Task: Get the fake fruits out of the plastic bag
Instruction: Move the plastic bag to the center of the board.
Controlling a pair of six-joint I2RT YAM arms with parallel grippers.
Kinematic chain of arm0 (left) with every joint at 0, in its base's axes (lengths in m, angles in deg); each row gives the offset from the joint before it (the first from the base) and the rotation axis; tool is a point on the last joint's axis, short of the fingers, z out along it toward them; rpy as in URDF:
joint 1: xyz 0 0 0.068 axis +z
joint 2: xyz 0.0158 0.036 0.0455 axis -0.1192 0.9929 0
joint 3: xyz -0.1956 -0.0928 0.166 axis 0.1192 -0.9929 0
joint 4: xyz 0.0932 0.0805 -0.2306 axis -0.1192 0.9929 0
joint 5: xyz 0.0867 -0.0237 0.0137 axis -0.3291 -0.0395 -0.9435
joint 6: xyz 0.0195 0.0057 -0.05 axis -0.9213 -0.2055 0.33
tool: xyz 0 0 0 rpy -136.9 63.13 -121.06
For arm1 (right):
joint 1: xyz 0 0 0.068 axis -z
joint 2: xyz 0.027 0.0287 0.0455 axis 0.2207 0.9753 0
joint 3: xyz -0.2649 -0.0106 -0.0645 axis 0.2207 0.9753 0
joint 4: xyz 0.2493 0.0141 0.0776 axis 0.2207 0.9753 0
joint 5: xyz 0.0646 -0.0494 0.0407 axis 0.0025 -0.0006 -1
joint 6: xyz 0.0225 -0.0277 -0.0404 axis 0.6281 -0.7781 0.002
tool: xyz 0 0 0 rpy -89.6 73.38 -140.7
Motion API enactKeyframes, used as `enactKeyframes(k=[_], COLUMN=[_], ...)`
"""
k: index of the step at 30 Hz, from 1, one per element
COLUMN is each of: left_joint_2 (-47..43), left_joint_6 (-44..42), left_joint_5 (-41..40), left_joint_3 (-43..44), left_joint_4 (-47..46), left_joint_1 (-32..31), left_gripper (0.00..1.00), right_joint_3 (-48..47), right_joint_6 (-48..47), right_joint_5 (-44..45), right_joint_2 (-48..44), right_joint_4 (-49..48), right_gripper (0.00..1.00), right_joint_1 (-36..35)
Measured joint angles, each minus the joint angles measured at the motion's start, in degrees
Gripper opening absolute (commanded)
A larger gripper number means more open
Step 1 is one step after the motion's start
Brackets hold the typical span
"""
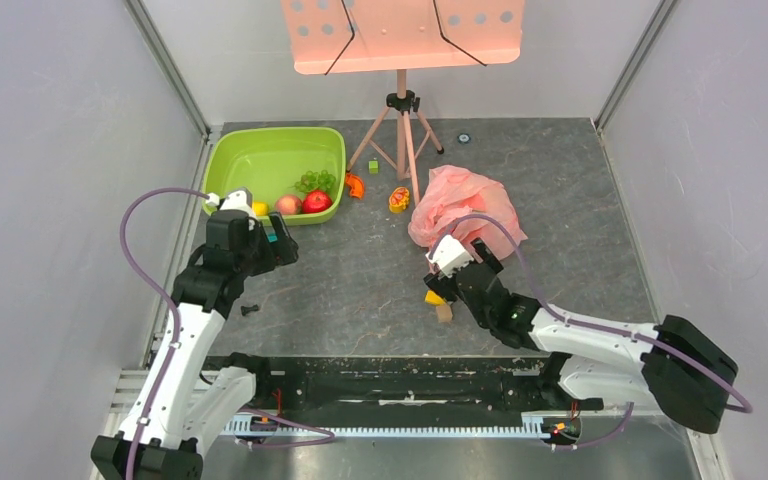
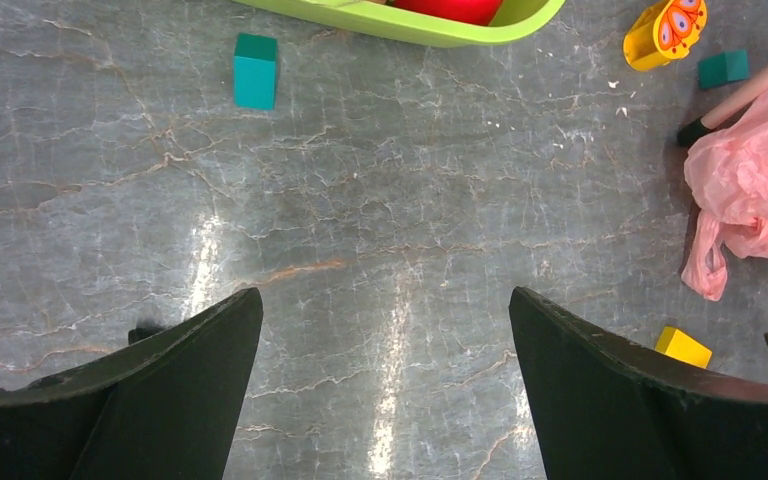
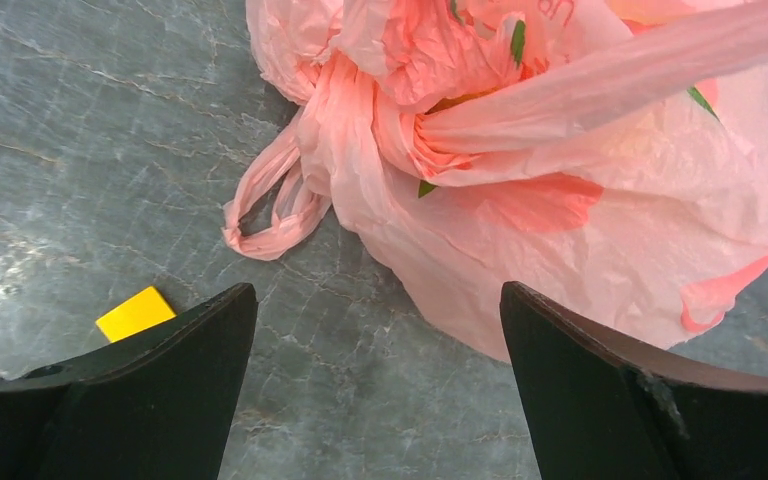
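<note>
The pink plastic bag [image 1: 465, 205] lies crumpled on the grey table right of centre, one loop handle [image 3: 260, 215] trailing toward me; what it holds is hidden. My right gripper [image 1: 442, 268] is open just short of the bag [image 3: 560, 200], with bare table between its fingers [image 3: 378, 290]. Fake fruits lie in the lime-green basin [image 1: 260, 150]: a red apple [image 1: 316, 201], a peach [image 1: 287, 204], a yellow fruit [image 1: 259, 208] and green grapes [image 1: 317, 181]. My left gripper [image 1: 278, 243] is open and empty by the basin's near edge, over bare table [image 2: 385, 300].
A yellow cube [image 1: 433, 297] and a tan block [image 1: 444, 312] sit under the right wrist. A butterfly-printed yellow toy [image 1: 398, 199], an orange piece [image 1: 355, 186] and a green cube [image 1: 373, 166] lie by the tripod legs [image 1: 401, 130]. A teal cube [image 2: 256, 70] sits near the basin.
</note>
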Motion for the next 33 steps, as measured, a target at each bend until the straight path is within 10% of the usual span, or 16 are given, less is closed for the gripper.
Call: enactKeyframes(k=[18,27,31,33], left_joint_2=[1.07,1.92,1.95,1.95], left_joint_6=[0.0,-0.02,-0.02,-0.02], left_joint_5=[1.53,2.25,2.29,2.45], left_joint_3=[-0.31,-0.35,-0.35,-0.35], left_joint_4=[-0.07,-0.2,-0.2,-0.22], left_joint_1=[0.0,0.0,0.0,0.0], left_gripper=[1.0,1.0,1.0,1.0], right_joint_3=[-8.2,-10.43,-11.1,-11.43], right_joint_6=[-10.75,-10.99,-10.38,-9.6], right_joint_5=[3.26,2.14,-0.61,-2.95], right_joint_2=[20.37,24.5,24.48,23.67], right_joint_4=[-8.55,-8.48,-7.52,-6.43], right_gripper=[0.9,0.41,0.0,0.0], right_joint_1=[2.97,7.32,7.54,7.69])
